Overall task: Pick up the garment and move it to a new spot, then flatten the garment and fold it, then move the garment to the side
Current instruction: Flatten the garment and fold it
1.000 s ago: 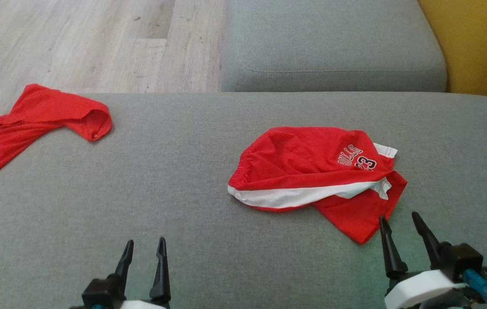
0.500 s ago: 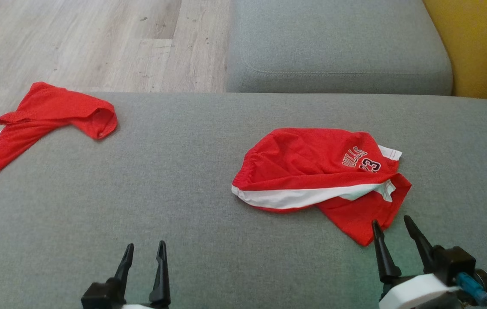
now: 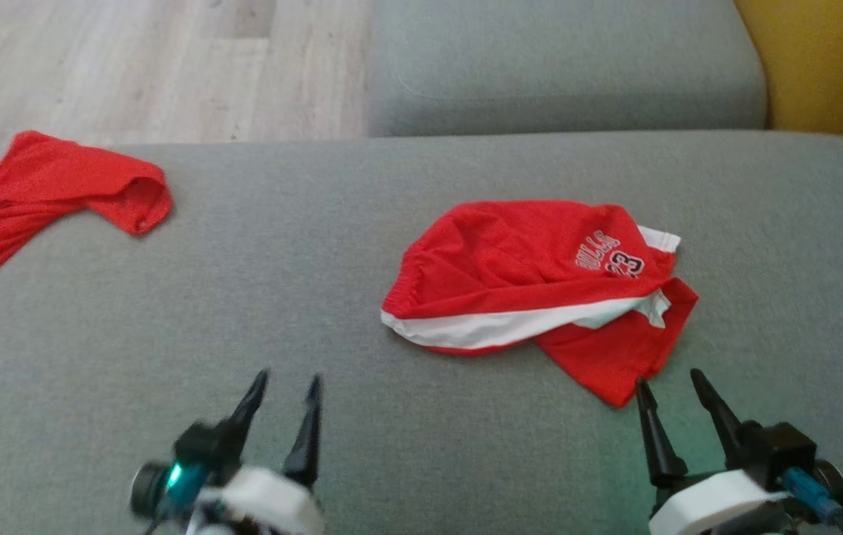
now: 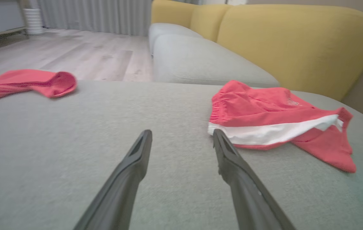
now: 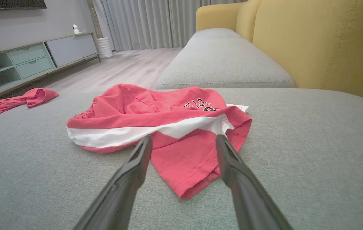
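Observation:
The garment (image 3: 525,267) is a pair of red shorts with a white band and "BULLS 23" lettering. It lies crumpled on the grey sofa cushion (image 3: 317,245), right of centre. My right gripper (image 3: 668,379) is open, its fingertips just short of the garment's near corner. In the right wrist view, the right gripper (image 5: 184,138) frames that red corner of the garment (image 5: 143,105) between its fingers. My left gripper (image 3: 288,377) is open and empty over bare cushion, to the left of the garment. The left wrist view has the left gripper (image 4: 182,132) low over the cushion, with the garment (image 4: 264,111) ahead on the right.
A second red garment (image 3: 57,178) hangs over the cushion's far left edge. Beyond lie wooden floor (image 3: 131,67) and another grey cushion (image 3: 562,67). A yellow backrest (image 3: 830,67) is at the right. A low cabinet (image 5: 24,60) stands across the room.
The head camera has shifted, sliding the whole scene a little left and up. My left gripper has come forward and to the right. Both grippers stay open and the garment has not moved.

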